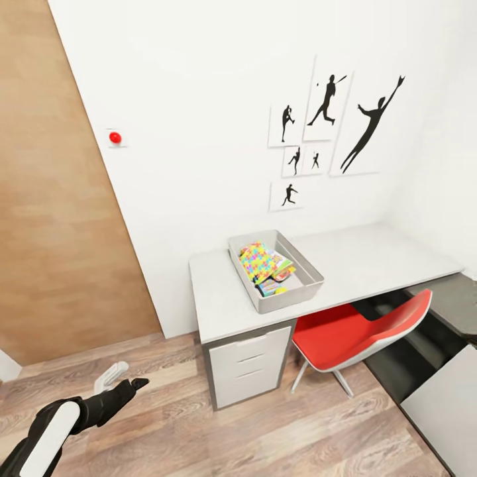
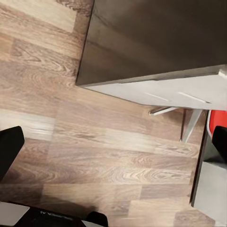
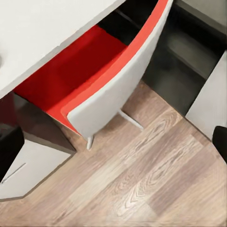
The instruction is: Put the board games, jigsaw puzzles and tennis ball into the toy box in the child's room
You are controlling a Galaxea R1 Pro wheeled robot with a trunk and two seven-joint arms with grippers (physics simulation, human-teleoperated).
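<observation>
The light-grey toy box (image 1: 309, 271) stands on the table (image 1: 371, 258) near its left end. In it, a multicolour jigsaw puzzle (image 1: 256, 260) lies tilted on top of colourful flat board games (image 1: 275, 283). A tiny yellow-green spot at the box's near end is too small to identify as the tennis ball. The bed is out of view. My left gripper (image 1: 122, 379) hangs low over the floor, well left of the table, open and empty. In the left wrist view the left gripper (image 2: 115, 146) spans bare planks. The right gripper (image 3: 115, 144) is open over the floor by the chair.
A red chair (image 1: 358, 331) is tucked under the table, beside the white drawers (image 1: 248, 361). A wooden door (image 1: 59, 199) fills the left. Low dark and white furniture (image 1: 444, 404) stands at the right. Wood-plank floor (image 1: 199, 424) lies between me and the table.
</observation>
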